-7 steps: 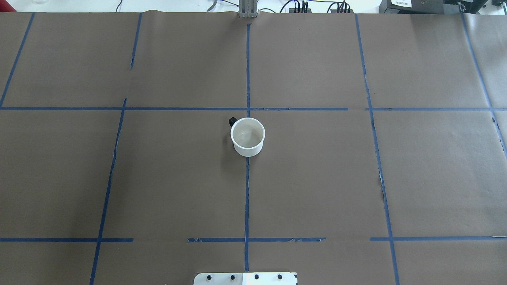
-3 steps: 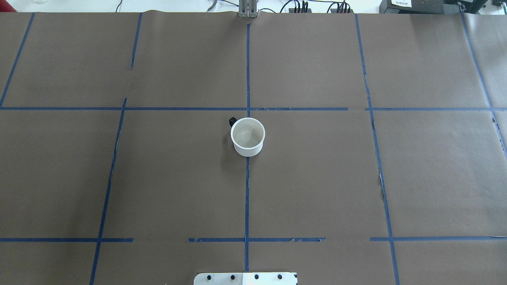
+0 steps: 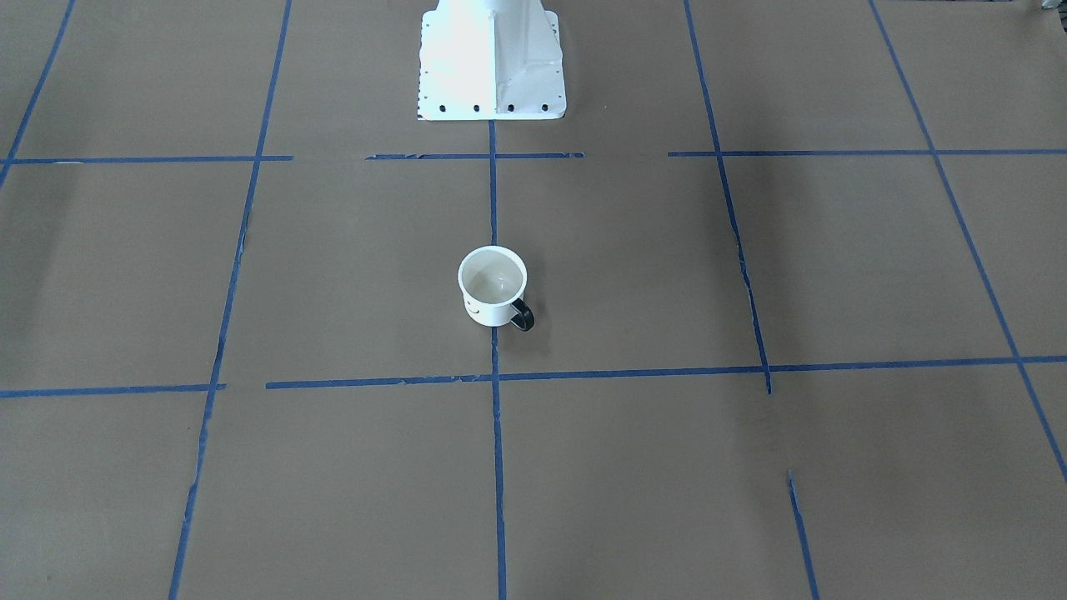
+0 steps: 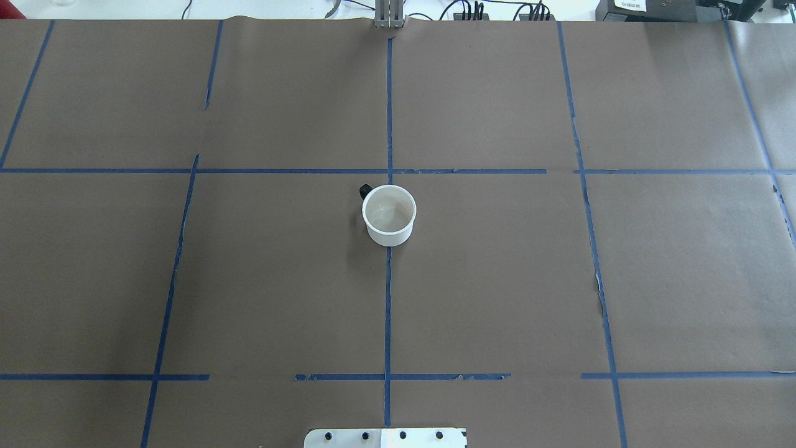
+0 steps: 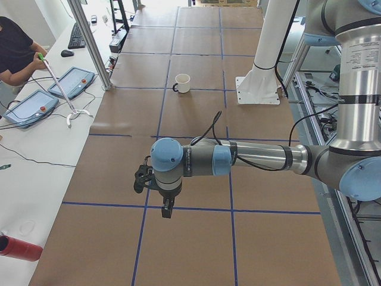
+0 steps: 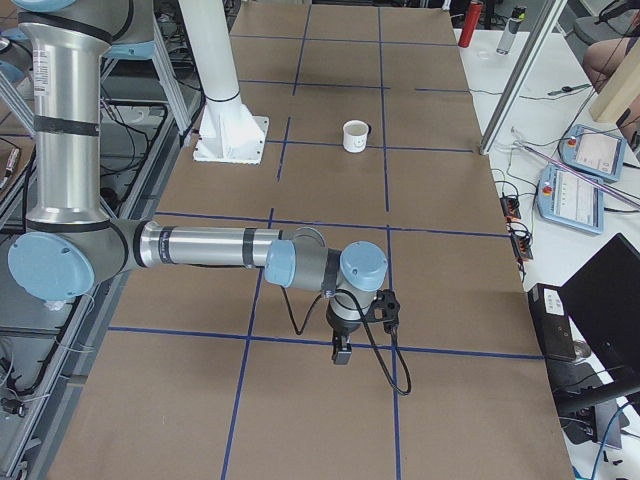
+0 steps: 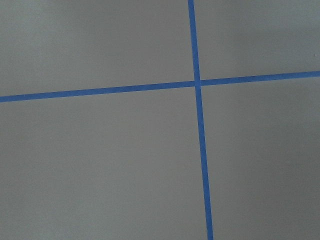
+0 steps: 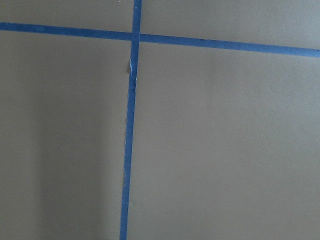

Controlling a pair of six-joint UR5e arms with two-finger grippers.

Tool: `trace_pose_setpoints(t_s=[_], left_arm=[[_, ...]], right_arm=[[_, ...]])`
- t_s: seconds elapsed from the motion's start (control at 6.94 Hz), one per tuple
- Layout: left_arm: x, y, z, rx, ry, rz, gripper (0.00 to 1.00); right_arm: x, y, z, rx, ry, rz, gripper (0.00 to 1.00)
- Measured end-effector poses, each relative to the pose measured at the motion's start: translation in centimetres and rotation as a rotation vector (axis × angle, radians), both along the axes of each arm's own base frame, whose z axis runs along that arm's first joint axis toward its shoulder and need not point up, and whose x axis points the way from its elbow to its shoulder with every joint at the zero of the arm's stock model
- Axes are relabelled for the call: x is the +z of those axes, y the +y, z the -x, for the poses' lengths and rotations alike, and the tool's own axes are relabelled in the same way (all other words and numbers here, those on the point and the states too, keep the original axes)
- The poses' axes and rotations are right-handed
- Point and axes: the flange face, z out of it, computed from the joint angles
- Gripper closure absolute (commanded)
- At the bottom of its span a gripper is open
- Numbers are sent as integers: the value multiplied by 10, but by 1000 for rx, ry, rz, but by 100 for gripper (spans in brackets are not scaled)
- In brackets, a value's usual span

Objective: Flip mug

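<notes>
The white mug [image 4: 388, 214] stands upright, mouth up, on the brown paper near the table's middle, with its black handle [image 4: 365, 190] pointing to the far left. It also shows in the front view [image 3: 492, 296], the left side view [image 5: 182, 83] and the right side view [image 6: 355, 135]. My left gripper [image 5: 166, 211] hangs over the table's left end, far from the mug. My right gripper [image 6: 341, 352] hangs over the right end, also far from it. Both show only in the side views, so I cannot tell whether they are open or shut. Both wrist views show only paper and blue tape.
The robot's white base plate [image 3: 492, 67] sits at the near middle edge. Blue tape lines grid the paper. An operator [image 5: 12, 53] holding a stick, teach pendants [image 5: 36, 107] and a red can [image 5: 21, 247] are on the far bench.
</notes>
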Motion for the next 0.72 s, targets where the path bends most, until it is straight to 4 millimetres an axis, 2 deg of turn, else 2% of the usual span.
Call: trace_pose_setpoints(t_s=[0.72], left_arm=[[19, -4, 0, 3, -5, -49, 0]], right_arm=[[0, 0, 0, 0, 0, 0, 0]])
